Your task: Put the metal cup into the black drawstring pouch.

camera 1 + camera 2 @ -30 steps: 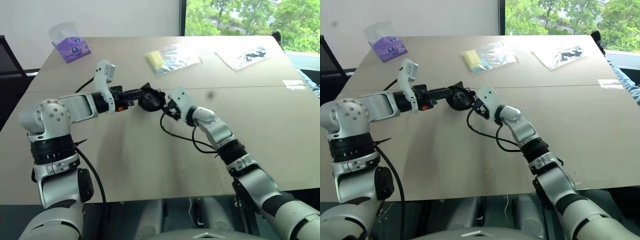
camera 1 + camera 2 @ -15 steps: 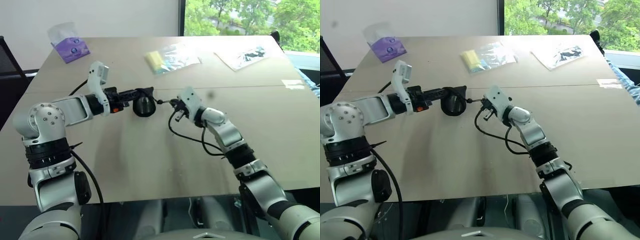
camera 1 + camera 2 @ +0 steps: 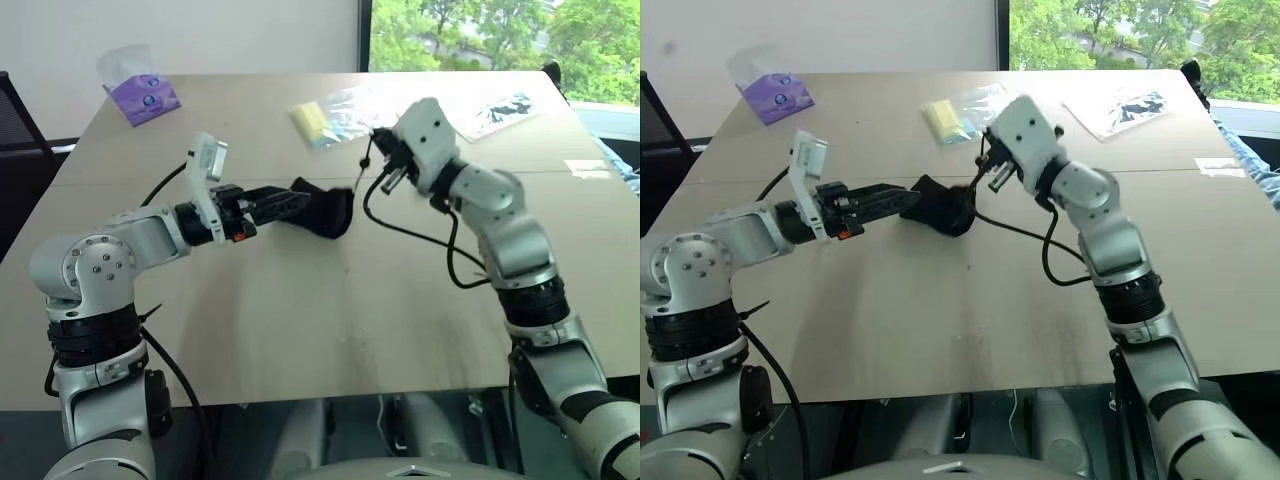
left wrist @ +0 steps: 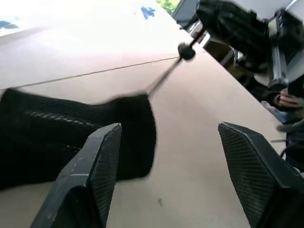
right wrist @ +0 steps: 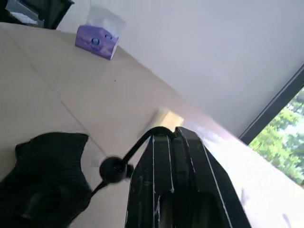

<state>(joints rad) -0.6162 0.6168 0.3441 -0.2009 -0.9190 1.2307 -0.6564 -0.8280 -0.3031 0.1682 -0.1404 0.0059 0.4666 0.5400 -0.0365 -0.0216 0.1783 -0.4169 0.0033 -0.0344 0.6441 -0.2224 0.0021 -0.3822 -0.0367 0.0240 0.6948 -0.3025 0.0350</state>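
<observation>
Pouch (image 3: 322, 211) sits mid-bench, presumably with the cup inside, can't see it; left fingers (image 4: 99, 161) spread beside it, right fingers (image 5: 173, 156) pressed together pinching the cord (image 4: 164, 78); yank too hard and the unheld pouch could drag or tip off.

text: none legible | purple tissue box (image 3: 146, 97): marks too small to read | worktop packets (image 3: 345, 112): print unreadable
</observation>
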